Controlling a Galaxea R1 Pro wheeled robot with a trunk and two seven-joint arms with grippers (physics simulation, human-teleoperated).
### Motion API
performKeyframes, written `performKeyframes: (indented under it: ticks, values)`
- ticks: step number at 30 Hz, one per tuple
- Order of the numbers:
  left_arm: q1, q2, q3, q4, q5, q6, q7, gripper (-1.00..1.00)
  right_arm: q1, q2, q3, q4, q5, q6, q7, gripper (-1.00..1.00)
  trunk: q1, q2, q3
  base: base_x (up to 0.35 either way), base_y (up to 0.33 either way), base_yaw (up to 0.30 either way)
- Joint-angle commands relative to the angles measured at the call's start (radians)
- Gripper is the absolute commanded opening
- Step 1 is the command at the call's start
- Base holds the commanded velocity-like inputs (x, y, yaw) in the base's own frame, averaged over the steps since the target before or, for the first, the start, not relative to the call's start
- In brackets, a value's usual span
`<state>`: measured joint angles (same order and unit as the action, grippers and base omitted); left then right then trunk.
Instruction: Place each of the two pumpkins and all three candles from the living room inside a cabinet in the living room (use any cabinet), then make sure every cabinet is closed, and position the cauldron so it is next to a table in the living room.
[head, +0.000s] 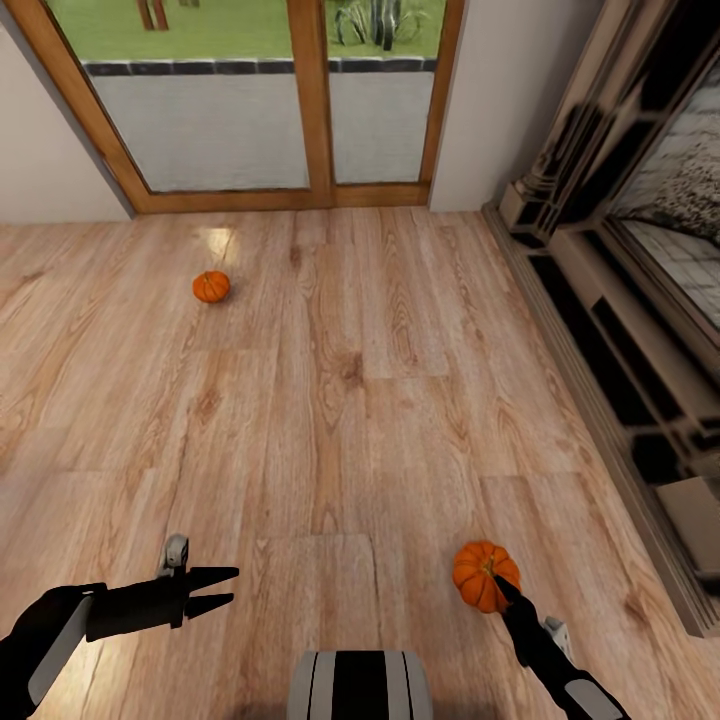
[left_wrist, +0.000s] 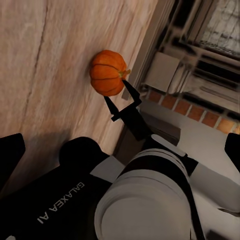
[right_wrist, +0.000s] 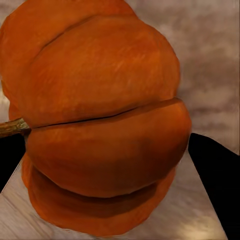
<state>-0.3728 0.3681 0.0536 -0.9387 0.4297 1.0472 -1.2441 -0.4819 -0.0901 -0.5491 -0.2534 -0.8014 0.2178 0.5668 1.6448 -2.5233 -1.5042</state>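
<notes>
One orange ribbed pumpkin (head: 484, 574) sits between the fingers of my right gripper (head: 492, 586), low at the right over the wooden floor. In the left wrist view the same pumpkin (left_wrist: 107, 72) is clasped by the two black fingers (left_wrist: 131, 95). Up close, the pumpkin (right_wrist: 105, 125) has its brown stem to one side and a dark finger (right_wrist: 216, 175) on each flank. The second pumpkin (head: 211, 287) lies on the floor far ahead at the left. My left gripper (head: 232, 586) hangs open and holds nothing. The cabinet, cauldron, table and candles are out of view.
An ornate grey-black fireplace surround (head: 620, 330) runs along the right wall, its base jutting onto the floor. A wood-framed glass door (head: 310, 110) closes off the far side. Bare wooden floor (head: 360, 400) stretches between the two pumpkins.
</notes>
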Motion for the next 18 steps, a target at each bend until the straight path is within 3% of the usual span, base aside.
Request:
performKeyframes:
  ticks: [1,9,18]
  values:
    - [0.0,0.0,0.0,0.0,0.0,0.0,0.0,1.0,0.0,0.0,0.0,0.0,0.001,0.0,-0.001,-1.0,0.0,0.0,0.004,0.0,0.0,0.0]
    - [0.0,0.0,0.0,0.0,0.0,0.0,0.0,1.0,0.0,0.001,0.0,0.0,0.001,0.0,-0.001,-1.0,-0.004,0.002,0.035,0.0,0.0,0.0]
    - [0.0,0.0,0.0,0.0,0.0,0.0,0.0,1.0,0.0,0.003,0.0,0.0,0.001,0.0,-0.002,-1.0,-0.005,0.003,0.043,0.0,0.0,0.0]
